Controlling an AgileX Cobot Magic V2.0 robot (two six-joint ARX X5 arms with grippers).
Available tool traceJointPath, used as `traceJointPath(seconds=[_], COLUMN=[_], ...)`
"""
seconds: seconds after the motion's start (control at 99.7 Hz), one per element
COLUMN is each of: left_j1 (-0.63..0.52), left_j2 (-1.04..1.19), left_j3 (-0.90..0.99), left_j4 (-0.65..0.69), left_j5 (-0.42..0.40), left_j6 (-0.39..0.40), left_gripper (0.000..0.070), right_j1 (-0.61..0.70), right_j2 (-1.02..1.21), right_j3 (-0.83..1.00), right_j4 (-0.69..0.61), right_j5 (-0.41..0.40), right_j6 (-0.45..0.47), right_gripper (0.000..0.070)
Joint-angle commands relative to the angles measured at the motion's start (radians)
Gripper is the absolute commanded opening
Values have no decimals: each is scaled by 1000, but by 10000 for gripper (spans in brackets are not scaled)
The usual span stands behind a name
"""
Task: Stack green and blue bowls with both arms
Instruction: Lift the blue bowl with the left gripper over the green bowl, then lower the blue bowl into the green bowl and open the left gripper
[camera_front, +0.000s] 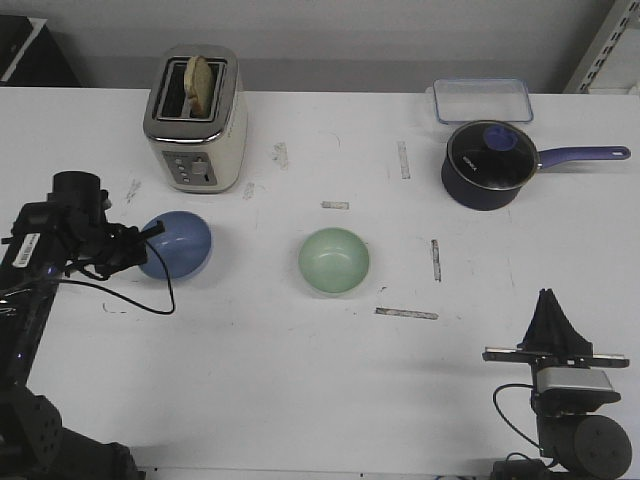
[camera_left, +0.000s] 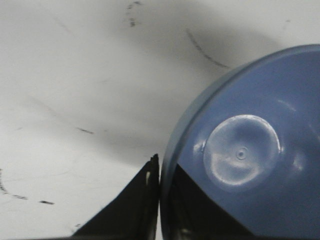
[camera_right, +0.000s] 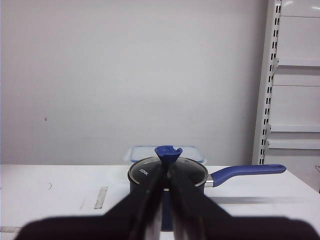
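Left hand (camera_left: 159, 200) clamped on blue bowl (camera_front: 177, 244) rim, left of green bowl (camera_front: 334, 260) on table (camera_front: 300, 380). Lift level, centre over green, then lower. Right hand (camera_right: 165, 200) together, parked

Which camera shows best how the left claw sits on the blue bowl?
The left wrist view: the blue bowl rim sits between the left claw fingers. The front view shows bowl and claw together, contact hidden. The right wrist view shows neither.

White table (camera_front: 300, 380) carries toaster (camera_front: 195, 125), saucepan (camera_front: 490, 165), bowls (camera_front: 333, 261).
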Motion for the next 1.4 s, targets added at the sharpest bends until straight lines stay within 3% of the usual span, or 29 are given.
traceJointPath(seconds=[0.0,0.261,0.431,0.572,0.762,1.043,1.174,1.304,1.394], left_j1=[-50,-321,-463,-547,-626,-640,-640,-643,-645], left_j2=[12,61,149,219,280,299,299,286,266], left_j3=[42,143,220,257,257,257,257,257,257], left_j4=[5,105,175,224,275,274,261,261,261], left_j5=[9,30,108,114,114,114,114,138,138], left_j6=[-78,-214,-221,-221,-220,-220,-220,-222,-224], left_gripper=[0,0,0,0,0,6,132,144,229], right_j1=[1,1,1,1,1,1,1,1,1], right_j2=[-1,-1,-1,-1,-1,-1,-1,-1,-1], right_j3=[5,5,5,5,5,5,5,5,5], right_j4=[11,11,11,11,11,11,11,11,11], right_j5=[0,0,0,0,0,1,0,0,0], right_j6=[-4,-4,-4,-4,-4,-4,-4,-4,-4], right_gripper=[7,7,7,7,7,7,7,7,7])
